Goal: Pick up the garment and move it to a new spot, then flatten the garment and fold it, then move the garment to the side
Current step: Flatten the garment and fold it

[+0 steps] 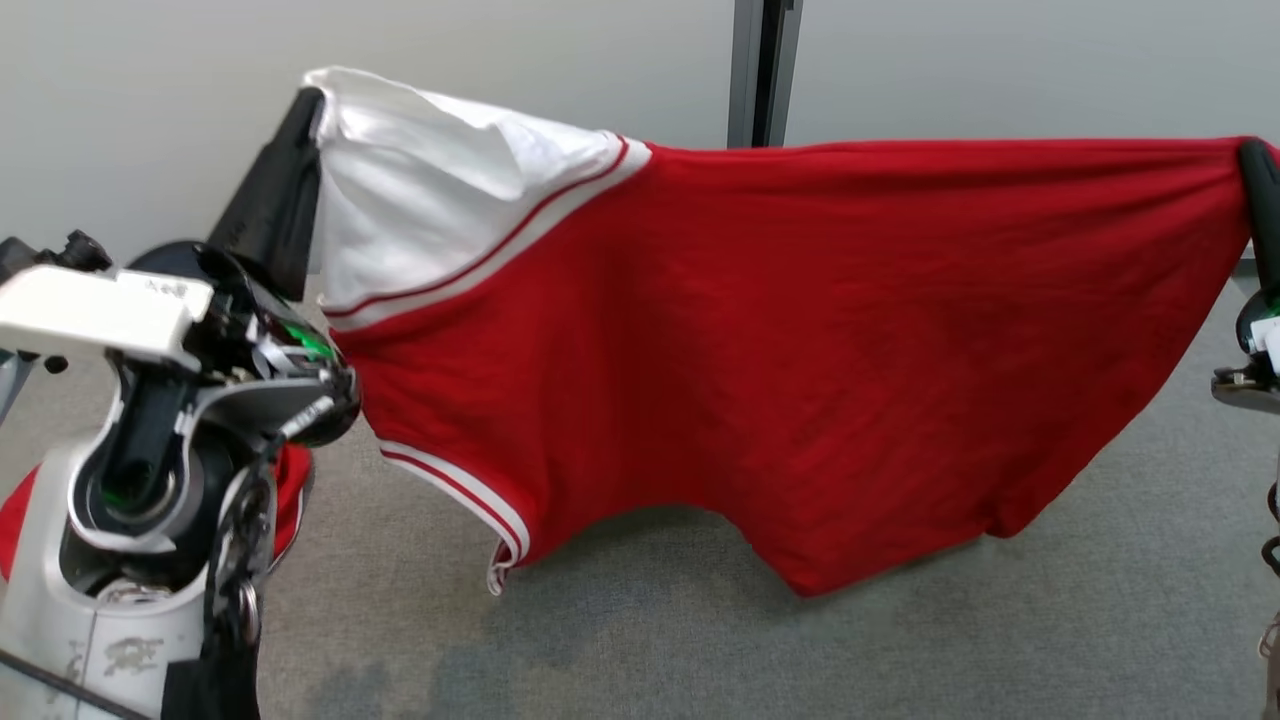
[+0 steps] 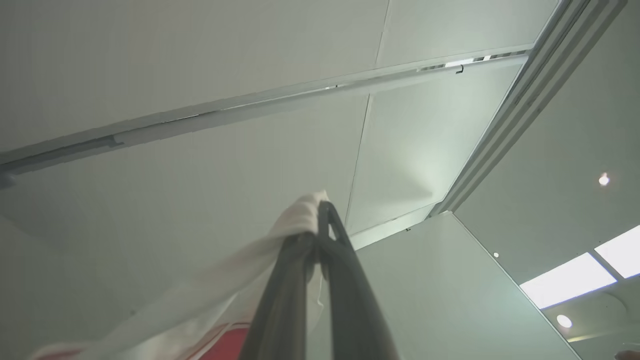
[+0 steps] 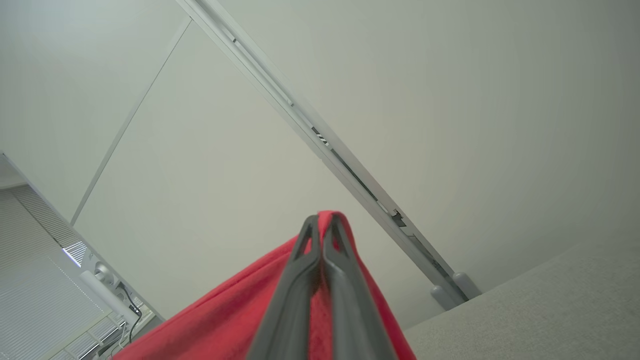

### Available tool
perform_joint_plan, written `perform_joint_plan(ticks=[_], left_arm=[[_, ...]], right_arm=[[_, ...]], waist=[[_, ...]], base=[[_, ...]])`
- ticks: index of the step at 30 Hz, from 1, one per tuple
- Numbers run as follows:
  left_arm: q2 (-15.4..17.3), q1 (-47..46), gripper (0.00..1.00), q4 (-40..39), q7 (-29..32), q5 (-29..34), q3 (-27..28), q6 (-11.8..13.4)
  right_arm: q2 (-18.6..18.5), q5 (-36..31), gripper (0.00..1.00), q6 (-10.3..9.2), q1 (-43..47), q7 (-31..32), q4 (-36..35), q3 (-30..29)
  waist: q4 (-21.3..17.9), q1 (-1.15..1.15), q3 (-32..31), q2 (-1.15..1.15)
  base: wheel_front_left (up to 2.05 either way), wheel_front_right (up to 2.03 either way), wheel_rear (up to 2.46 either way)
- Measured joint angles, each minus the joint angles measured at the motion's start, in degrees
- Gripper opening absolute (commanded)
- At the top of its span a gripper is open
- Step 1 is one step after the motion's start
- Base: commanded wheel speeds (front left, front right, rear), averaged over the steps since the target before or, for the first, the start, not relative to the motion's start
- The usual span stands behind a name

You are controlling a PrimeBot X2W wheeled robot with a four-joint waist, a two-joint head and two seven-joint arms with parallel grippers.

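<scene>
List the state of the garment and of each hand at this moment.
garment, lifted, stretched wide between both hands, unfolded, lower edge hanging loose.
left hand, shut on the garment at its white end.
right hand, shut on the garment at its red end.

Pale, plain room with grey carpet.
A pale wall [image 1: 120, 120] runs across the back, split by a dark upright strip [image 1: 763, 70]. Grey carpet [image 1: 900, 650] lies below. The wrist views show wall panels crossed by a metal rail [image 3: 350, 165], bright ceiling light panels [image 2: 570, 280] and slatted blinds [image 3: 30, 270].
</scene>
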Motion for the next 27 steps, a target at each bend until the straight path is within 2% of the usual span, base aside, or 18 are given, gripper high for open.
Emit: perform_joint_plan(ticks=[5, 7, 9, 12, 15, 17, 20, 23, 27], left_arm=[[-0.5, -6.2, 0.0, 1.8, -2.9, 0.4, 0.8, 6.8], [0.6, -10.6, 0.0, 3.2, -2.3, 1.6, -0.5, 9.3], [3.2, -16.2, 0.0, 5.6, 0.6, 3.2, -3.6, 12.0], [7.2, -25.2, 0.0, 11.0, 4.2, 7.4, -8.6, 13.7], [9.1, -36.3, 0.0, 17.8, 6.1, 11.5, -12.3, 13.7], [9.0, -44.1, 0.0, 22.8, 6.4, 13.8, -13.2, 12.1], [7.9, -55.1, 0.0, 29.9, 4.1, 17.5, -14.1, 8.1], [6.1, -63.5, 0.0, 36.1, 0.0, 20.9, -14.4, 1.8], [4.1, -69.7, 0.0, 42.1, -5.6, 25.2, -15.8, -6.4]], right_arm=[[0.3, -3.0, 0.0, 0.0, -3.7, 2.4, -0.4, -0.7], [0.4, -4.5, 0.0, 0.0, -7.6, 4.1, -0.4, -0.6], [0.2, -6.4, 0.0, 0.0, -12.6, 5.7, -0.1, 0.0], [-1.2, -11.5, 0.0, 0.0, -21.8, 6.4, 2.7, 0.6], [-2.3, -15.2, 0.0, 0.0, -32.5, 6.6, 7.0, 1.6], [-2.9, -17.0, 0.0, 0.0, -40.3, 5.1, 10.4, 2.1], [-3.8, -20.1, 0.0, 0.0, -50.7, 0.3, 15.3, 3.8], [-3.9, -21.8, 0.0, 0.0, -58.0, -6.6, 19.8, 5.7], [-4.9, -21.1, 0.0, 0.0, -62.9, -14.7, 23.6, 10.4]], waist=[[0.0, 0.0, 2.1, 0.0], [0.1, 0.0, 3.8, 0.0], [0.1, 0.0, 6.0, 0.0], [0.1, 0.0, 10.0, 0.0], [0.2, 0.0, 14.6, 0.0], [0.3, 0.0, 17.9, 0.0], [0.4, 0.0, 22.7, 0.0], [0.6, 0.0, 27.0, 0.0], [1.1, 0.0, 31.4, 0.0]], base=[[0.0, 0.0, 0.0], [0.0, 0.0, 0.0], [0.0, 0.0, 0.0], [0.0, 0.0, 0.0], [0.0, 0.0, 0.0], [0.0, 0.0, 0.0], [0.0, 0.0, 0.0], [0.0, 0.0, 0.0], [0.0, 0.0, 0.0]])
